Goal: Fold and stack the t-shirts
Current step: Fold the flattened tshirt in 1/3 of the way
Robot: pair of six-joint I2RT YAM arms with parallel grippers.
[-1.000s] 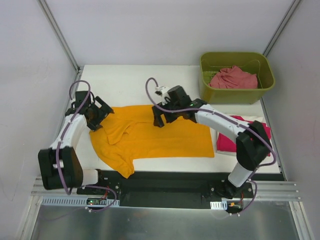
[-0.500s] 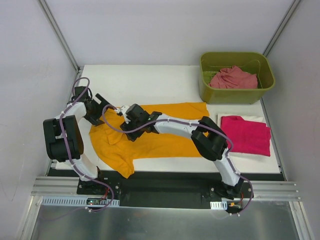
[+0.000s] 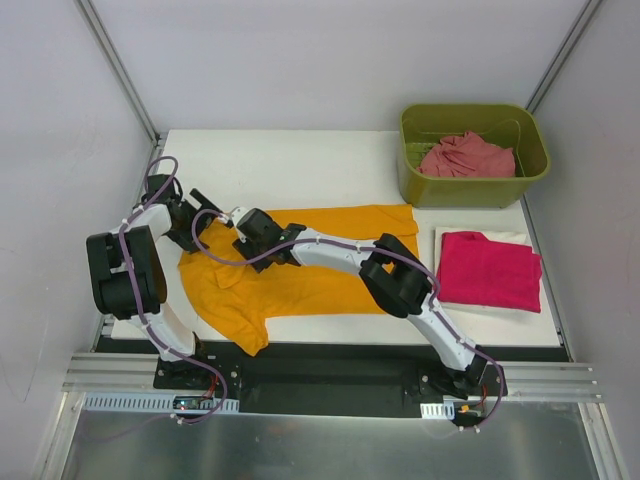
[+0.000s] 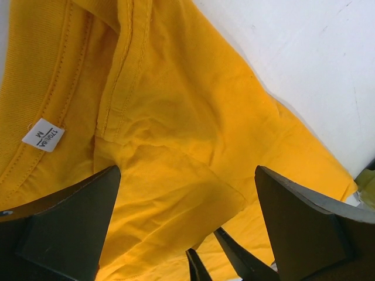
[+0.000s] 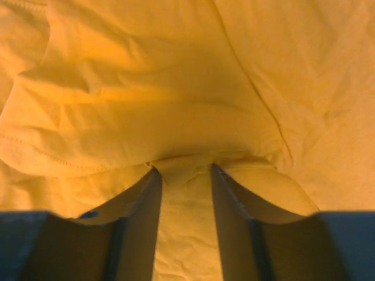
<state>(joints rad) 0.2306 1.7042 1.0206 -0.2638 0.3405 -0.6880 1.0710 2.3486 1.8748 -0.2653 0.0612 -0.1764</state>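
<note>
The orange-yellow t-shirt (image 3: pixel 330 270) lies spread across the middle of the table. My left gripper (image 3: pixel 190 222) hangs open over its left end, beside the collar and size label (image 4: pixel 44 134), its jaws wide apart above the cloth (image 4: pixel 187 168). My right gripper (image 3: pixel 243 226) reaches far left across the shirt, close to the left gripper. Its fingers are closing on a small fold of orange cloth (image 5: pixel 183 168). The magenta t-shirt (image 3: pixel 490 270) lies folded at the right. The salmon-pink t-shirt (image 3: pixel 465 157) sits crumpled in the bin.
The olive-green bin (image 3: pixel 470 190) stands at the back right corner. A white cloth or sheet (image 3: pixel 480 234) shows under the magenta shirt. The right arm (image 3: pixel 390 270) stretches low over the orange shirt. A shirt sleeve hangs at the table's front edge (image 3: pixel 250 345).
My right arm has swung left across the orange shirt to its left end, and its jaws have narrowed onto a fold. The left arm has moved lower, its gripper still open.
</note>
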